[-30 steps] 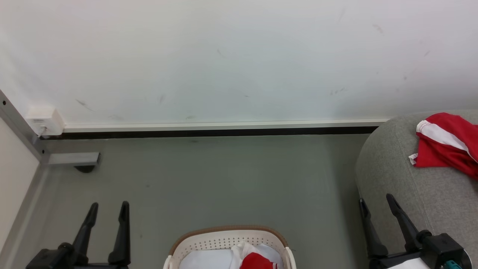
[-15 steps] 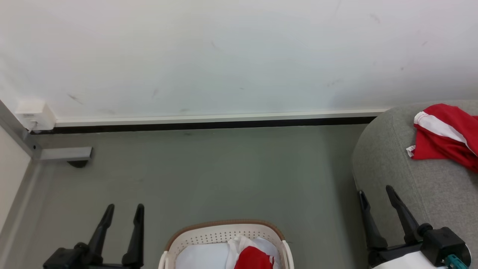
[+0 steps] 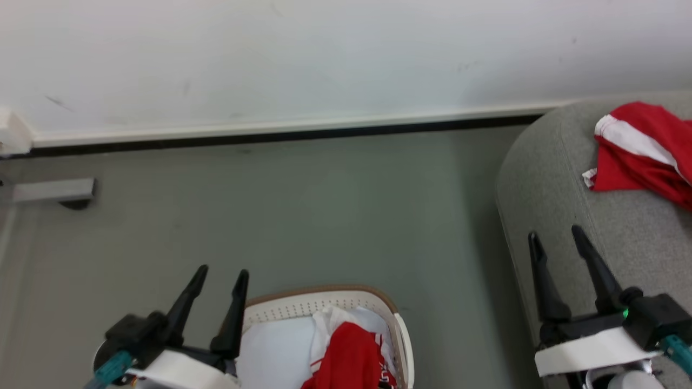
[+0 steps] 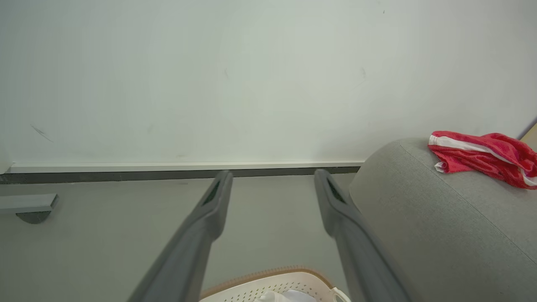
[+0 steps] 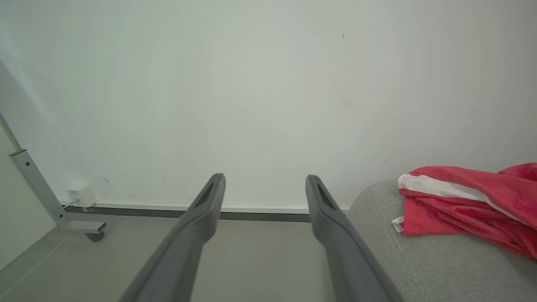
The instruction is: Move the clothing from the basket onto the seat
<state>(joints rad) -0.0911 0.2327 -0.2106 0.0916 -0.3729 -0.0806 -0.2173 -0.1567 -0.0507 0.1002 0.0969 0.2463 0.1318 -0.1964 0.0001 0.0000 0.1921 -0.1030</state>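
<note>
Progress partial by the look: red white-trimmed garment (image 3: 643, 151) already on large light-grey fabric seat (image 3: 546, 189); more red-and-white clothing (image 3: 351, 356) left inside white perforated plastic basket (image 3: 324, 294) with brown rim; left gripper (image 3: 223, 270) beside that rim, right gripper (image 3: 556, 232) by seat edge, both spread wide, empty.

Possibly a mock home room, bare white wall (image 3: 324, 59), grey floor (image 3: 335, 216), upholstered seat (image 3: 546, 183), laundry basket (image 3: 319, 306)

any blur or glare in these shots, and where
Head view: slightly smeared overall, the basket rim soft, no glare. Left wrist view: the near fingers soft, the seat crisper. Right wrist view: even light, the clothing fairly sharp.
</note>
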